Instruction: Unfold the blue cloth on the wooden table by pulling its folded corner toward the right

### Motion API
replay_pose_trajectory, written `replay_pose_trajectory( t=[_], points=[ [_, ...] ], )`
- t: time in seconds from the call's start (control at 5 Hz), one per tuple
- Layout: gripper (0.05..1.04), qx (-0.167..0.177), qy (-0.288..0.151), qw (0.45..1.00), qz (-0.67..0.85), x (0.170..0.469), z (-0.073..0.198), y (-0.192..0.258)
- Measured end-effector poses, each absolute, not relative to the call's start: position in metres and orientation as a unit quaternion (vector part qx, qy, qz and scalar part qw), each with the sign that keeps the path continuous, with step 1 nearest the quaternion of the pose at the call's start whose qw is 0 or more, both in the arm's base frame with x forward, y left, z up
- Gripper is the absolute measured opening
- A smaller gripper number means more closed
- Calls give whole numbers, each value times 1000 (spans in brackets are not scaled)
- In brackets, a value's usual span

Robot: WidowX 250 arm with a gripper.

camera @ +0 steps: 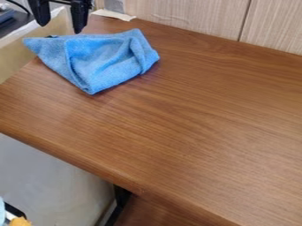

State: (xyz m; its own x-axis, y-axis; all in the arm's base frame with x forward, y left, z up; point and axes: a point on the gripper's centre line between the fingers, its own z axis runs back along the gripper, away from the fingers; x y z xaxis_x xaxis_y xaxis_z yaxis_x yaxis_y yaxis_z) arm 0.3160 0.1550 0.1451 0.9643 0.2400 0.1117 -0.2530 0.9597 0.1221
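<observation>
The black gripper [60, 23] hangs at the upper left, its two fingers apart with nothing between them. Just below and to its right, a blue cloth [101, 59] lies crumpled and folded over itself on the brown wooden table [194, 128]. One corner of the cloth points left at the table's left edge, and another points down toward the front. The fingertips appear near the cloth's upper edge; they do not touch it.
A pale wood-grain wall [194, 17] runs behind the table. Light tape [113, 15] lies at the back edge. The table's front edge slants down to the right, with a grey surface [53, 181] below. An orange item [20, 221] shows at the bottom left.
</observation>
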Motion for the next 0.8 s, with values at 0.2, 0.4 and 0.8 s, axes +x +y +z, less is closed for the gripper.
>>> replay_pose_trajectory(
  t=[0.2,0.4,0.8],
  points=[
    [1001,58,-31,990,124,317,132,154],
    [1001,37,-33,993,109,322,127,158],
    [1001,4,-9,993,121,330,110,176]
  ],
)
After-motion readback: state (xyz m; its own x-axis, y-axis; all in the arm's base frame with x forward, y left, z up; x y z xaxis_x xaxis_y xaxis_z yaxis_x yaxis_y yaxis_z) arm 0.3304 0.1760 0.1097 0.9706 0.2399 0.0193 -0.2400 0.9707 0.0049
